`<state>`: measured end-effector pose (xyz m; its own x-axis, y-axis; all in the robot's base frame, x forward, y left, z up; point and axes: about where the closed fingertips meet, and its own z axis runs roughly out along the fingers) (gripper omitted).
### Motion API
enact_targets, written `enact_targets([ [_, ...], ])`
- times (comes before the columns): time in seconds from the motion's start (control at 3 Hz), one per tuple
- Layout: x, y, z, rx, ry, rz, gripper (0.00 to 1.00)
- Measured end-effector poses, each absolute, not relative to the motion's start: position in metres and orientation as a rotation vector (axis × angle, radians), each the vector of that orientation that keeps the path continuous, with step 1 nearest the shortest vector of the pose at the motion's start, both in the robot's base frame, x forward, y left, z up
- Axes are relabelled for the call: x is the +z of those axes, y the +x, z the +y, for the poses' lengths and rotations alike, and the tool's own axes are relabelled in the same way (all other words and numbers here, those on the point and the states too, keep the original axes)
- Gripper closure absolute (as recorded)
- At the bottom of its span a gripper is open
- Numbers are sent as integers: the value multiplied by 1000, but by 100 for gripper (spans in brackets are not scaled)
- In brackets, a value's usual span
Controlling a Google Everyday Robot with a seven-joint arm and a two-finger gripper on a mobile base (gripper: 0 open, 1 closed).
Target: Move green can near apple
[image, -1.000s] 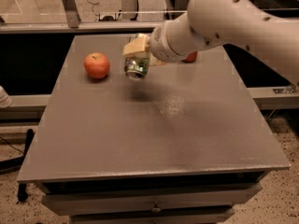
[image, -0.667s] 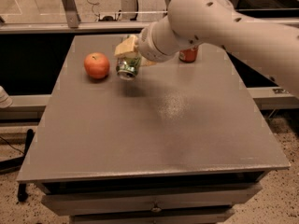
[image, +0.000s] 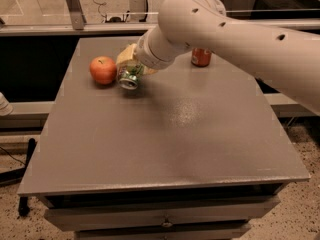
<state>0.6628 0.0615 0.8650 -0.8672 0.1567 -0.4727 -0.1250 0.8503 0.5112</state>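
The green can [image: 129, 77] is held tilted in my gripper [image: 128, 66], its silver top facing the camera, low over the grey table [image: 165, 134] at the back left. The apple [image: 103, 69], round and red-orange, sits on the table just left of the can, a small gap between them. My gripper is shut on the can, its yellowish fingers [image: 126, 55] above and behind it. My white arm [image: 240, 34] reaches in from the right.
A red-orange cola can [image: 201, 57] stands at the back of the table, partly hidden behind my arm. A metal frame and rail [image: 75, 9] run behind the table. The floor lies beyond the table's left and front edges.
My gripper has carried the green can leftward and lower, closer to the apple. The apple and the cola can have not moved.
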Motion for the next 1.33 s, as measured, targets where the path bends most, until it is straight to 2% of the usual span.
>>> enact_targets([
  [0.33, 860, 664, 61, 735, 37, 2532, 84],
  [1.33, 854, 662, 67, 762, 8, 2573, 14],
])
